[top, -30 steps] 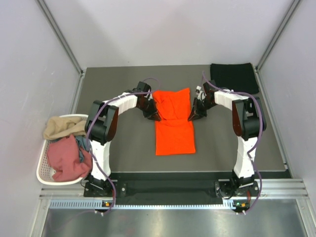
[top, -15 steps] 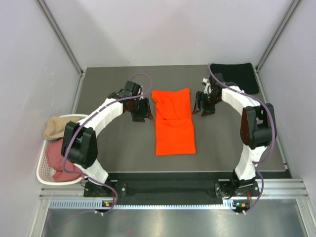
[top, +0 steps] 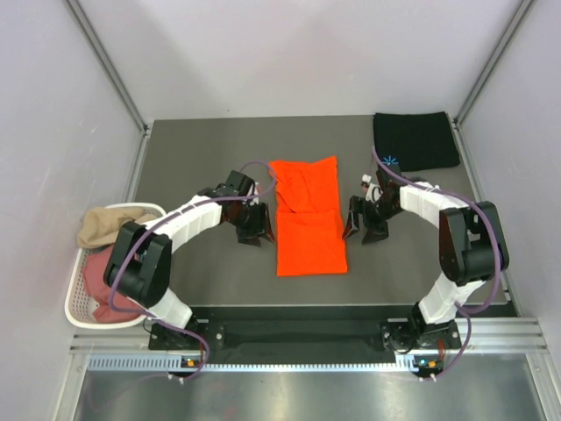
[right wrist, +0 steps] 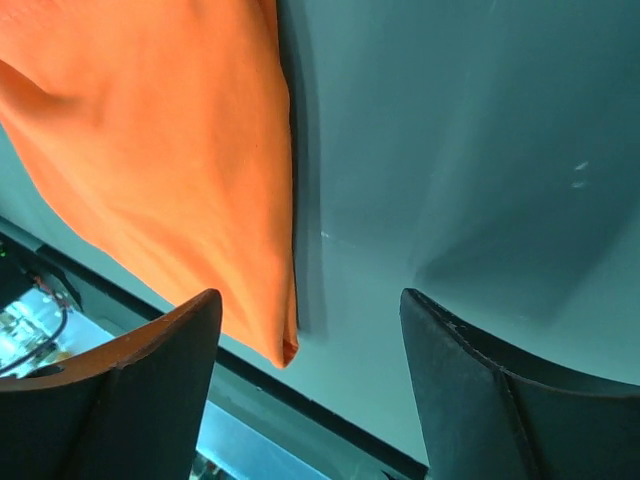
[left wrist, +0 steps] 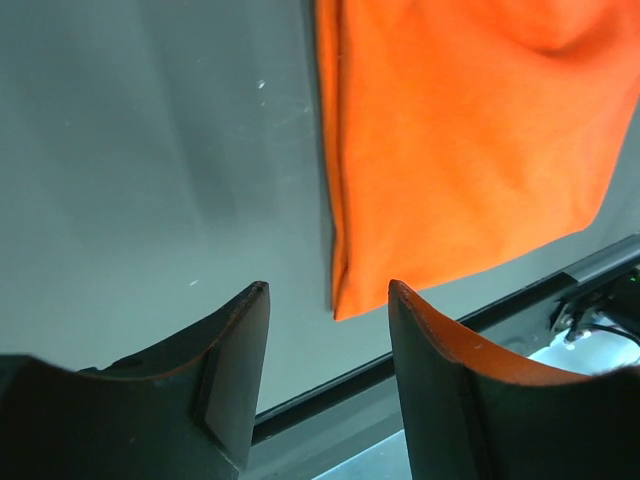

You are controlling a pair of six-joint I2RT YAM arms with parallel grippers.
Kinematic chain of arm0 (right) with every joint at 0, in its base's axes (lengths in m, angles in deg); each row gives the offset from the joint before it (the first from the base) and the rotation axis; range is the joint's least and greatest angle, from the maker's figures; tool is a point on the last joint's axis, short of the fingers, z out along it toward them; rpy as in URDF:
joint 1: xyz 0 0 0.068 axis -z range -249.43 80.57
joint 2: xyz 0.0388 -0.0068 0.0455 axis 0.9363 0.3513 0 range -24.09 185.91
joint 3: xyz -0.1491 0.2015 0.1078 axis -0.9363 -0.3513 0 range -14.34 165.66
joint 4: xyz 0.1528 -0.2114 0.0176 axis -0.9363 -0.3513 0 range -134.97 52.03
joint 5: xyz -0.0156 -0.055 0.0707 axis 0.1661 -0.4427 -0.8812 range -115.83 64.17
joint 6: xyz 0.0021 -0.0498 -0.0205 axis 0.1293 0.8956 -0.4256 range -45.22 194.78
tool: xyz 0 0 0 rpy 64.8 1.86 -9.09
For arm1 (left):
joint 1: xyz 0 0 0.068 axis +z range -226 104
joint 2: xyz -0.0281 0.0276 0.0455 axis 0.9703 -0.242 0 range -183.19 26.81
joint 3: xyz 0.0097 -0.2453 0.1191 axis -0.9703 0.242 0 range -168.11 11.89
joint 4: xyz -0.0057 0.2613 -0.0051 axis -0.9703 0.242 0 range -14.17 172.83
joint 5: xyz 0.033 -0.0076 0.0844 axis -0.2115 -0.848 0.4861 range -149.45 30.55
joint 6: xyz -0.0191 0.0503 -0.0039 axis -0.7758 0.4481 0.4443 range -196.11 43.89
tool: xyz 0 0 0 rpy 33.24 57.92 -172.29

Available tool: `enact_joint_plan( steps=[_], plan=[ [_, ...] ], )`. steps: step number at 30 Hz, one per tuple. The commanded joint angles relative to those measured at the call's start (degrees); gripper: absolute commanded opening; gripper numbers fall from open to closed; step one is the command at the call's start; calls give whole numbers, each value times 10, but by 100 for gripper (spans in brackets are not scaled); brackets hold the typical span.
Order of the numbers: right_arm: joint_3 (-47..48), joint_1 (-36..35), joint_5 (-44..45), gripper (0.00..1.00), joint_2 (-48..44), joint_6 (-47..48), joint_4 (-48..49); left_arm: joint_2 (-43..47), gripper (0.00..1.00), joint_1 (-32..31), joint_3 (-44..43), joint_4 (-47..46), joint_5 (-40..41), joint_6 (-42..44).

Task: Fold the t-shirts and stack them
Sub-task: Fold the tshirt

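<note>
Fold of orange t-shirt, halfway done.
I am hovering left fingers and right fingers spread, empty, beside its long edges; pinching the near corners likely comes next.

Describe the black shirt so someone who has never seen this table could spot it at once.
Start at the dark grey table and go to its far right corner. The black t-shirt lies there, folded into a flat rectangle. Unlike the orange t-shirt spread mid-table, it is black, with a small light-blue starburst mark at its near left corner.
</note>
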Motion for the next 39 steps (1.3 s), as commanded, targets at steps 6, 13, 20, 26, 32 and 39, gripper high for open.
enact_joint_plan(
  steps=[6,13,20,26,32,39],
  plan=[
    [-110,-12,-71,71,-68,-37,87,8,58,-22,56,-78,-45,-54],
    [-148,-24,-82,67,-53,-75,145,-33,60,-22,67,-116,-50,-83],
    [-156,-51,-55,59,-47,-95,169,-58,58,-29,62,-130,-47,-89],
    [-167,-77,-30,57,-44,-98,178,-72,57,-46,86,-152,-50,-106],
    [-182,-84,-23,53,-40,-111,198,-88,54,-47,100,-176,-61,-120],
    [-205,-84,-43,43,-36,-123,242,-102,48,-47,118,-227,-84,-147]
  ],
)
